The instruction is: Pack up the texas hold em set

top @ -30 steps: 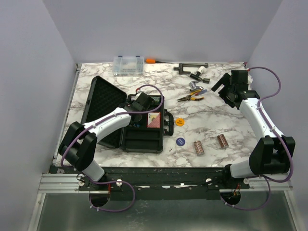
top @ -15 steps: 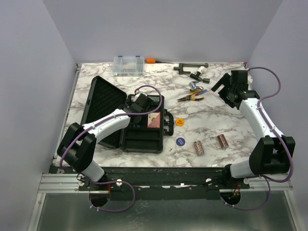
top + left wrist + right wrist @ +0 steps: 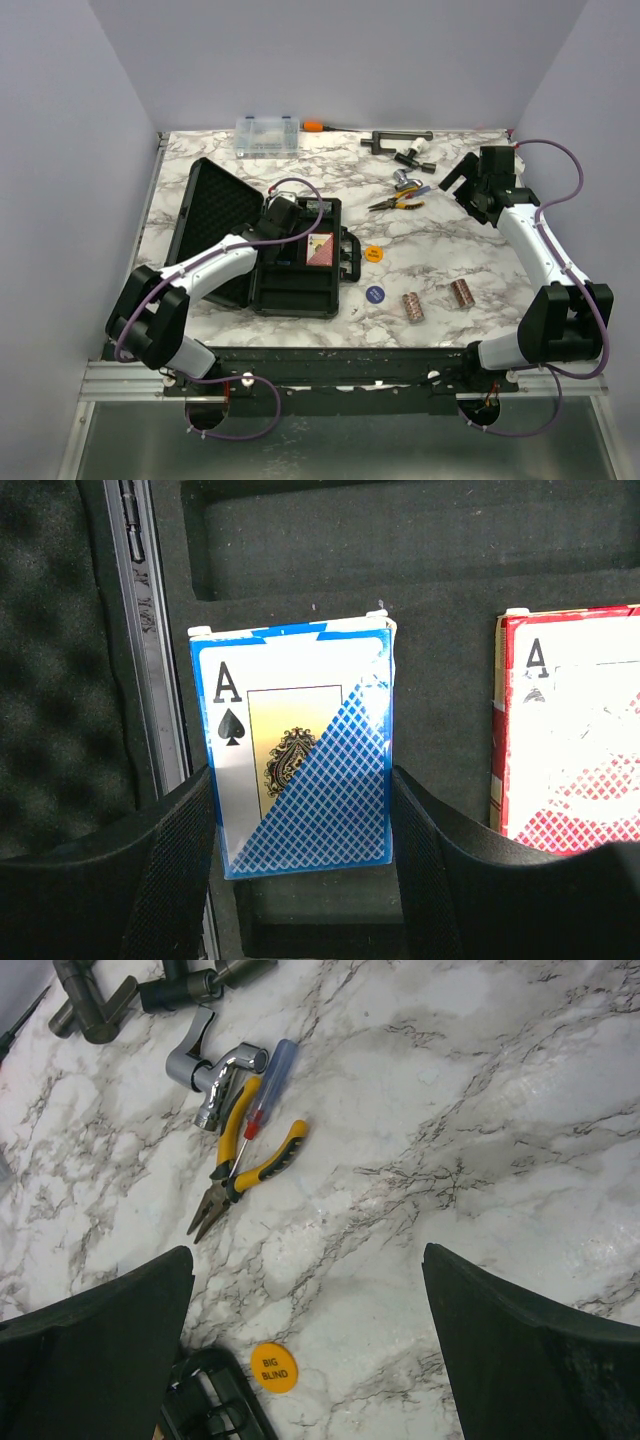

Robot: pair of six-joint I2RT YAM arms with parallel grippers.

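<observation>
Black foam lines the case. The left gripper is clamped on the blue deck, one finger on each long side, at a recess just beside the red deck. You are at the deck-seating step. Next, part the jaws and lift straight clear. The right gripper stands wide apart and holds nothing, near the pliers. The chip rolls and the blue disc lie outside the case.

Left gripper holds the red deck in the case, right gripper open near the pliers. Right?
No. The left wrist view shows the left gripper holding the blue deck; the red deck sits beside it. The rest stands.
</observation>
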